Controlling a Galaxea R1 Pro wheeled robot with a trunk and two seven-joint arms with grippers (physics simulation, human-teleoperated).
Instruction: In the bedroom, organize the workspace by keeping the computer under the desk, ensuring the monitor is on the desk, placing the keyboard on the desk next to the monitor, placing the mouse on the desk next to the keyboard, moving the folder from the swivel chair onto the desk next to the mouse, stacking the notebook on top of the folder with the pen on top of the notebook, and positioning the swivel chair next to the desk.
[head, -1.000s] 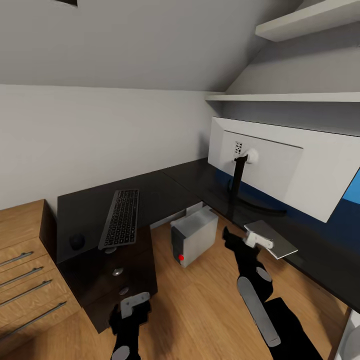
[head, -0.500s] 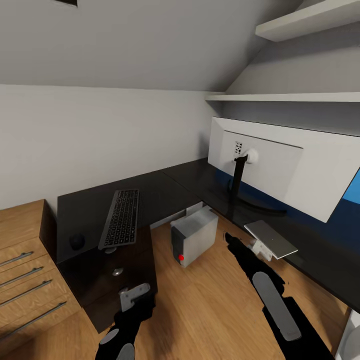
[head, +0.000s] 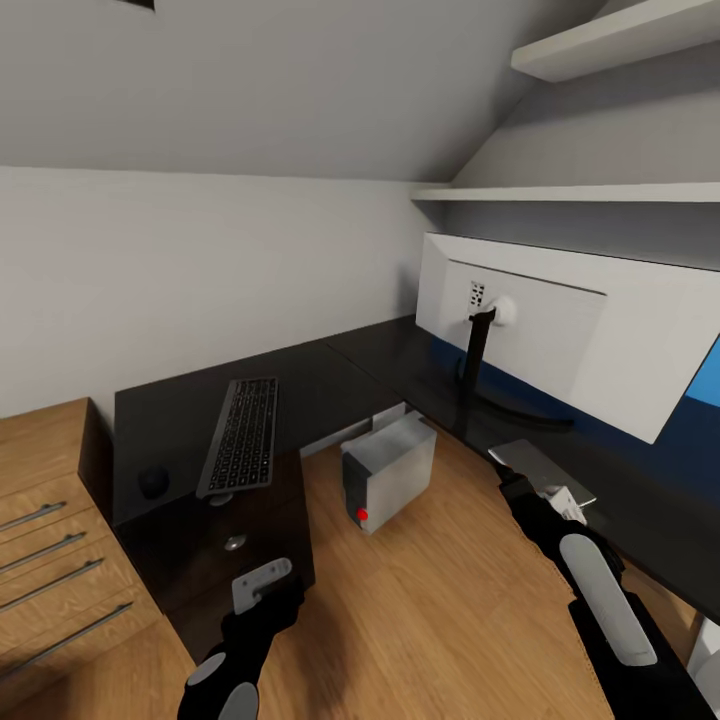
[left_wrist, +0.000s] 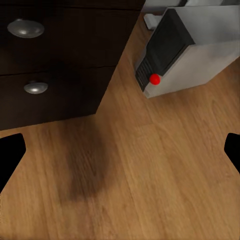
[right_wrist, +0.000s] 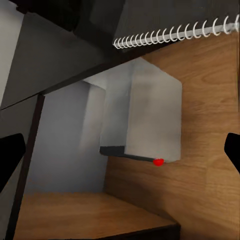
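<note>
Head view shows the right gripper (head: 552, 497) hanging at the front edge of the desk (head: 330, 375), just beside a grey spiral-bound notebook (head: 535, 462) that lies flat past its fingertips and juts slightly over that edge. Its wrist view has the two dark fingertips at opposite borders with nothing between them, so this claw is spread and empty. The left gripper (head: 262, 586) hangs low before the knobbed drawer unit (head: 232, 545), likewise spread and empty.

The step in hand is probably taking the notebook. To do it well the right claw should come in level with the cover, slip one finger under the overhanging edge and one above, and pinch near the middle of that side, so the thin book does not tip or slide away on the smooth top.

Beyond the left claw, the keyboard (head: 241, 434) lies with the mouse (head: 153, 483) beside it. The computer (head: 388, 471), pale grey with a red dot, stands between the two claws beneath the desk corner. The monitor (head: 570, 335) stands beyond the notebook
</note>
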